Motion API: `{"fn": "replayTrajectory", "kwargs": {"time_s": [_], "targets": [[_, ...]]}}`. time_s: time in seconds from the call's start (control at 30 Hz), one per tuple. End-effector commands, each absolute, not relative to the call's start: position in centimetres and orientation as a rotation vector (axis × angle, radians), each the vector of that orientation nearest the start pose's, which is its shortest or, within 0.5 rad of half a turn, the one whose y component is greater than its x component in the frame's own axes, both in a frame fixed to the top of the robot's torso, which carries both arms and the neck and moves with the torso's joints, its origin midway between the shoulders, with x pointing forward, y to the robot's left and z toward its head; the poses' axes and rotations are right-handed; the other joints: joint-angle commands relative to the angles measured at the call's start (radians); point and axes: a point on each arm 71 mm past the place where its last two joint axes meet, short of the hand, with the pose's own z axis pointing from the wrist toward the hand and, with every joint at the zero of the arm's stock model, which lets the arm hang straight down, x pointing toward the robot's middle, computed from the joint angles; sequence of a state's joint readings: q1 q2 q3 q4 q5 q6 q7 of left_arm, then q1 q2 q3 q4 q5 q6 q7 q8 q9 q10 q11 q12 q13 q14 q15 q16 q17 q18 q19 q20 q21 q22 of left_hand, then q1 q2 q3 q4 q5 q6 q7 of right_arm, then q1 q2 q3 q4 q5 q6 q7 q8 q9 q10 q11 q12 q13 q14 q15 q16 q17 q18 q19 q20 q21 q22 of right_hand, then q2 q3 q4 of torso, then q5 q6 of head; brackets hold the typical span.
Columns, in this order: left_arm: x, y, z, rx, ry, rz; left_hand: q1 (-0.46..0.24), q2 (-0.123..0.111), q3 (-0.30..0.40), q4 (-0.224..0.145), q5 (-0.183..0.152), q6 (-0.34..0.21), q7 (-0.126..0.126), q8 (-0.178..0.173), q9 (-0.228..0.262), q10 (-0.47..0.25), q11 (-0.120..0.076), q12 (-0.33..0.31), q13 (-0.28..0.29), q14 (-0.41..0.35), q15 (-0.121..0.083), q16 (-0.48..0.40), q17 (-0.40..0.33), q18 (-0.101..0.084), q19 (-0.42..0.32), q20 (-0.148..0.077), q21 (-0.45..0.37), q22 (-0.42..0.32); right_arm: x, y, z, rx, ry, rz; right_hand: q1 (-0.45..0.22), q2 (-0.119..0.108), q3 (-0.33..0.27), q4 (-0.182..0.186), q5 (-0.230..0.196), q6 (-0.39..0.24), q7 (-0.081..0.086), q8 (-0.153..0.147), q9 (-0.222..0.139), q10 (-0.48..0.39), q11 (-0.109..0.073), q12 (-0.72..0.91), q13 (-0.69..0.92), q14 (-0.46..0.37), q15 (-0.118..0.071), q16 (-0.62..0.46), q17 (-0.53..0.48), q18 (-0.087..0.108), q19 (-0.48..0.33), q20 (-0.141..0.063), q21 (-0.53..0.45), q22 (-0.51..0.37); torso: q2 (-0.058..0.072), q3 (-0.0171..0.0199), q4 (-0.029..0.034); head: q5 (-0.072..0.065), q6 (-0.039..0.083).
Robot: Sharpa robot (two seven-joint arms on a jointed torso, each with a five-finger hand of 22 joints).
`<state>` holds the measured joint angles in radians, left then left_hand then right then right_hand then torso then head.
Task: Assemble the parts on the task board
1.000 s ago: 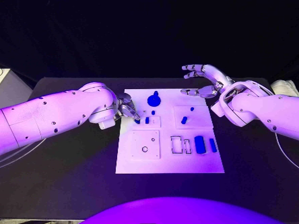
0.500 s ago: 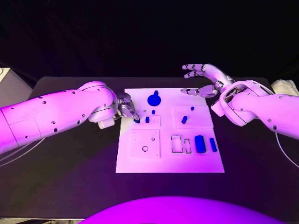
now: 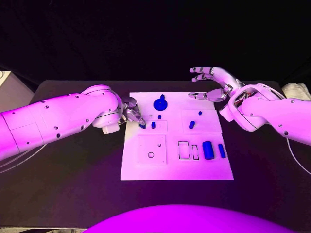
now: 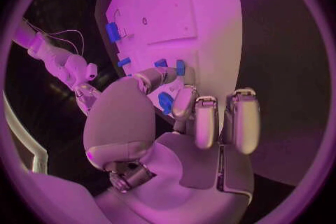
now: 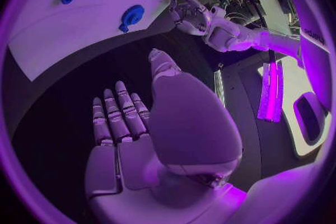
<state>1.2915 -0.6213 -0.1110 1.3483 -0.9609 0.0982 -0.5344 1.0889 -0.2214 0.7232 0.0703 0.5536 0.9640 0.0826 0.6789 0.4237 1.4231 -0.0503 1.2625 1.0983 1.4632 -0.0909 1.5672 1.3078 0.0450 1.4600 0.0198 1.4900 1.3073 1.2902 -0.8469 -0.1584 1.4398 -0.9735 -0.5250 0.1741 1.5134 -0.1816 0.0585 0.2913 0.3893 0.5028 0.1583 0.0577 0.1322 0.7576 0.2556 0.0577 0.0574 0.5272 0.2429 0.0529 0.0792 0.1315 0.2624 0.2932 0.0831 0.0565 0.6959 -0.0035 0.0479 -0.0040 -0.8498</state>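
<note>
At the left edge of the white task board (image 3: 176, 167), in the middle of the head view, the left hand (image 3: 131, 113) is seen with thumb and a finger closed on a small blue part (image 4: 166, 102), judged to be held just above or at the small upper-left panel where 2 short blue pegs (image 3: 152, 124) stand; whether the part touches the board cannot be told. An insertion step is judged to be in hand, and the next move would call for the left hand to open and let go of the part. Right of the board's upper edge, the right hand (image 3: 213, 82) is raised with fingers spread wide, nothing held. Elsewhere on the board, a blue knob (image 3: 160, 103) sits at upper centre and 2 blue bars (image 3: 208, 149) lie at lower right.
</note>
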Motion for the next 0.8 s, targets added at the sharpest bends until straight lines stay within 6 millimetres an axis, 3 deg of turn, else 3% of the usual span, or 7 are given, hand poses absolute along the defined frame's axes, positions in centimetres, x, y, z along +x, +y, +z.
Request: {"fn": "replayTrajectory", "kwargs": {"time_s": [0.03,0.8], "targets": [[50.59,15.21,-22.18,-0.192,2.369,-0.442,-0.008,0.012,0.018,-0.032,-0.01,0.079,-0.073,0.003,0.233,0.009,-0.004,0.004,0.004,0.108,-0.008,0.004,0.263,-0.008,0.01,-0.003,0.003,0.12,50.15,-22.95,-17.11,0.166,1.503,0.902,-0.001,0.009,0.007,0.0,0.0,0.008,0.139,0.006,0.001,0.008,-0.002,0.0,0.001,0.005,-0.001,-0.001,-0.002,-0.016,-0.007,0.0,0.004,-0.001,0.001,0.0004,-0.0001,-0.003,-0.001],[50.65,14.68,-22.16,-0.191,2.365,-0.456,-0.044,0.007,-0.093,0.018,-0.047,0.089,-0.081,-0.01,0.226,0.008,-0.01,-0.002,0.007,0.108,-0.013,0.004,0.263,-0.008,0.01,-0.008,0.001,0.12,50.08,-23.02,-17.08,0.167,1.502,0.902,0.0,0.009,0.008,0.0,0.002,0.009,0.139,0.006,0.001,0.01,-0.002,0.001,0.001,0.005,-0.001,-0.001,-0.002,-0.016,-0.008,0.0,0.004,-0.001,-0.001,-0.0008,0.0005,-0.008,-0.004]]}}
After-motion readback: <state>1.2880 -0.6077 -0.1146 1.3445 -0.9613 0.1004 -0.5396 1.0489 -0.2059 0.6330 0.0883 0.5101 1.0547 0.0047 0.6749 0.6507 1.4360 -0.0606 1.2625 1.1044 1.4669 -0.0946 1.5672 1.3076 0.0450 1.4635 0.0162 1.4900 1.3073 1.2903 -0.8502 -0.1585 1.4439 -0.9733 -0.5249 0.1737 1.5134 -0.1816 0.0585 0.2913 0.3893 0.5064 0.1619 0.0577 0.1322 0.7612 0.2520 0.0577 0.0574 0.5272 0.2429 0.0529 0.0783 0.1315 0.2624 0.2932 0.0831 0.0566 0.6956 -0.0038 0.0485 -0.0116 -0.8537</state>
